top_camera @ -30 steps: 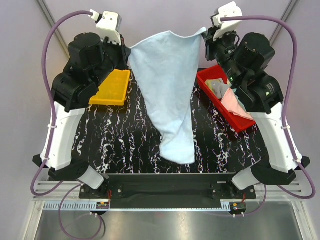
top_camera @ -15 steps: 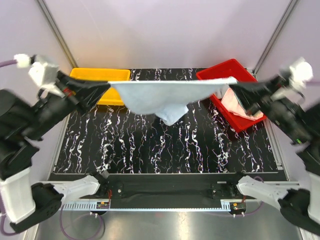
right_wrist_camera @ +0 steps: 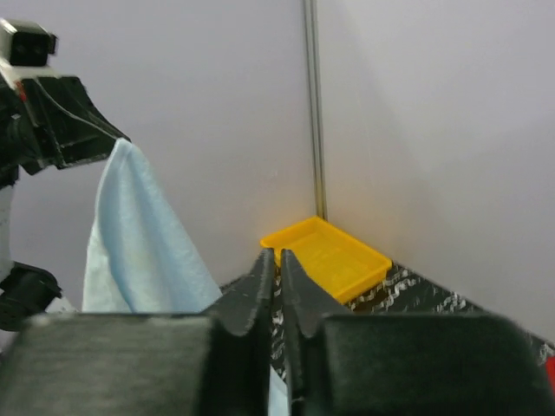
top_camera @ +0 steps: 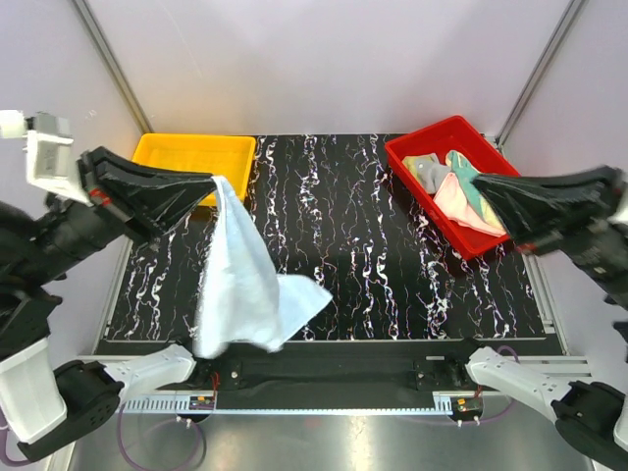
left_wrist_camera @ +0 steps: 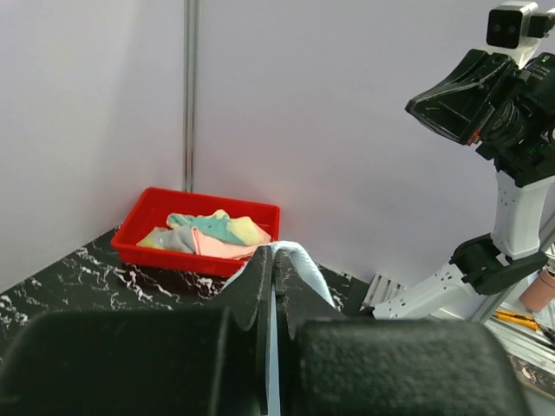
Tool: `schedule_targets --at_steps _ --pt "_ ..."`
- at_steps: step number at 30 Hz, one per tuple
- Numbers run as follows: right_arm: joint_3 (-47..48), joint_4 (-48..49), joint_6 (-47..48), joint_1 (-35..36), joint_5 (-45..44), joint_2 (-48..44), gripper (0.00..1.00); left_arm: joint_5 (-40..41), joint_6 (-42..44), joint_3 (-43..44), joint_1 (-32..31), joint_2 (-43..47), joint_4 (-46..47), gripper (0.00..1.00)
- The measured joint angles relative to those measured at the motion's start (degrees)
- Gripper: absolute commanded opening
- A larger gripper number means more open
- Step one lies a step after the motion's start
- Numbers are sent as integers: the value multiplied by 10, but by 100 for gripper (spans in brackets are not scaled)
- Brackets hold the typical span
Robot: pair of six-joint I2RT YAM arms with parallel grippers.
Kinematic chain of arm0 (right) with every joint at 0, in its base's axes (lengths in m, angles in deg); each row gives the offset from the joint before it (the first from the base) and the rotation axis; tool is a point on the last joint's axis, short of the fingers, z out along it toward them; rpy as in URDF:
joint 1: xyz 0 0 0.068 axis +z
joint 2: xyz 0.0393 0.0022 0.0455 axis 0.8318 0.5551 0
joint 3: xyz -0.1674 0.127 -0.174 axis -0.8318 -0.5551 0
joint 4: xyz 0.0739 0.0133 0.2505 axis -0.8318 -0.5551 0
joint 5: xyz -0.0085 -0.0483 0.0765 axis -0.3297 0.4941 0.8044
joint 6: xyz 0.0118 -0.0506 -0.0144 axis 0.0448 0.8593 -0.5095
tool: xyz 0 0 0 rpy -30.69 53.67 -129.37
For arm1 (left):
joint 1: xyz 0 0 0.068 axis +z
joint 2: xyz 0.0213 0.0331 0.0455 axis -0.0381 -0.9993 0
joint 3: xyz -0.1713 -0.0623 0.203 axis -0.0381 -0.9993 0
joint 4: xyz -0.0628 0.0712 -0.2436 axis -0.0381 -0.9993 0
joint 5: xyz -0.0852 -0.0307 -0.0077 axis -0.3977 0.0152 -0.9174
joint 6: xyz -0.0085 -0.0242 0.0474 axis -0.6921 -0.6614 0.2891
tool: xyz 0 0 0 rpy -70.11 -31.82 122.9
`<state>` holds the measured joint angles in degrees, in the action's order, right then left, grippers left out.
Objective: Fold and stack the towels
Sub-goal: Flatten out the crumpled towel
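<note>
Blue towel (top_camera: 240, 285) hangs lengthwise straight down from left gripper (top_camera: 208, 183), clamped on one corner. Right gripper (top_camera: 480, 189) well apart across table (top_camera: 392, 275), jaws barely parted, empty. I judge it must reach leftward for hanging corner.

I look down on a black worktop (top_camera: 392, 285) veined with white marbling, which fills the middle of the top view. Behind it, across the upper part of the frame, stands a plain, pale lilac-grey back wall (top_camera: 324, 59). Matching side walls close in along the left and right edges. Two slim metal posts run diagonally where the walls meet, the left post (top_camera: 105, 59) at the upper left and the right post (top_camera: 543, 59) at the upper right. Along the bottom a silver slotted rail (top_camera: 324, 403) fronts the worktop. Below it a brushed-steel surface (top_camera: 324, 442) gives back a dull sheen. The light is soft and even. Both wrist views show me the same bare walls.
</note>
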<state>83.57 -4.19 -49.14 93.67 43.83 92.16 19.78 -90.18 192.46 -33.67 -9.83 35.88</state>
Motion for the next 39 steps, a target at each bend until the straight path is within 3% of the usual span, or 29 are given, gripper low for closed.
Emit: schedule_targets --at_steps 3,6,12,15,22,27,32,39 --pt "-54 -4 -7 0 -8 23 40 28 0 -95 0 19 32 0" --pt "-150 8 -22 0 -1 61 52 72 -7 -210 3 22 46 0" --pt "-387 58 -87 0 -5 142 54 104 -64 -447 68 -15 102 0" --pt "-474 75 -139 0 -23 144 52 99 -103 -524 126 -78 112 0" --pt "-568 217 -288 48 -91 189 50 70 -144 -573 245 -224 129 0" --pt "-518 262 -322 137 -157 328 48 51 -146 -562 272 -266 149 0" --pt "-415 277 -333 181 -188 475 47 30 -150 -519 295 -332 170 0" --pt "-425 282 -327 187 -232 528 45 29 -147 -462 308 -387 174 0"
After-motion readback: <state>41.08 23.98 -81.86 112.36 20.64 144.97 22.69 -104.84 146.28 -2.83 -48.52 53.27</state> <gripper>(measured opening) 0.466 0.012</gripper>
